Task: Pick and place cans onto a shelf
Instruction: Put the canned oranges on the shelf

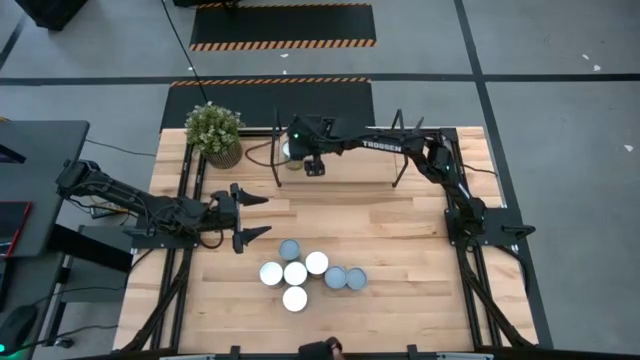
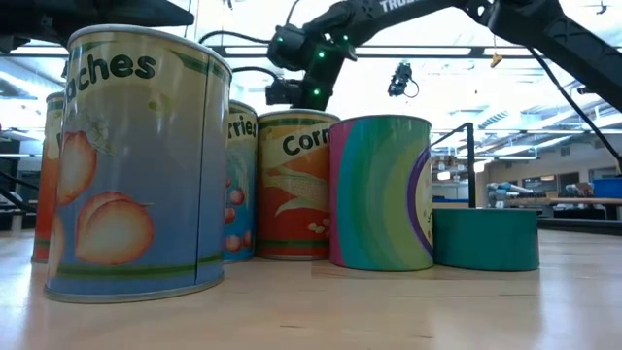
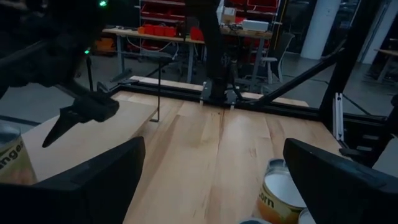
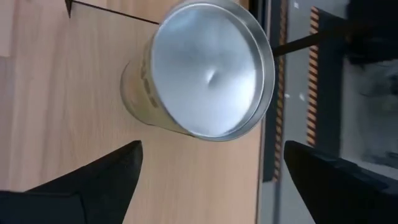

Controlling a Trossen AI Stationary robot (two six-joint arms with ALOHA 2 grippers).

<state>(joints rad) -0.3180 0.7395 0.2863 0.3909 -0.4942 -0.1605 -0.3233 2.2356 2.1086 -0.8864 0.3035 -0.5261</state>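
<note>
From above, the right claw (image 1: 314, 166) hangs open over the shelf (image 1: 340, 160) at the worktop's (image 1: 400, 260) far side, with one can (image 1: 291, 151) just beside it on the shelf surface, near a potted plant (image 1: 214, 133). The left claw (image 1: 250, 212) is also open, fingers spread wide and holding nothing; seven more cans (image 1: 305, 272) stand clustered just ahead of it and to one side. At worktop level, the cluster fills the view: a peaches can (image 2: 136, 160), a corn can (image 2: 294, 185), a striped can (image 2: 381, 192) and a short teal tin (image 2: 485, 239), all upright and close together (some touching). The left wrist view looks between its wide-spread fingers (image 3: 93, 180) across bare wood, a corn-labelled can (image 3: 281, 196) just inside one finger. The right wrist view looks straight down on the shelved can's plain metal lid (image 4: 208, 78), just beyond its open fingertips. These look like rigid metal tins, smooth-walled and probably slippery, weight unknowable; the sensible hold is across the round side wall, mid-height, jaws level.
</note>
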